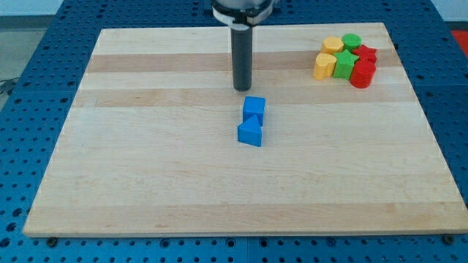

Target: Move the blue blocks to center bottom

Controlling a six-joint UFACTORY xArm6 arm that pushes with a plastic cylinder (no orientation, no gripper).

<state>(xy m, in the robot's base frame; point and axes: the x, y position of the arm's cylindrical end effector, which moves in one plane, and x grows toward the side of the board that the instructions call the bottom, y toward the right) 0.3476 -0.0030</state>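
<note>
My tip (242,89) parked just at 12 o'clock of the blue cube (254,108), touching blue triangular wedge (250,132) beyond. No pincer fitted, nothing held. Best pushed straight toward 6 o'clock down the wooden tabletop (146,183), centred to keep both aligned.

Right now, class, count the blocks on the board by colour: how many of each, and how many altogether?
Blue: 2, a cube and a triangular block
Yellow: 2
Green: 2
Red: 2
Total: 8
</note>
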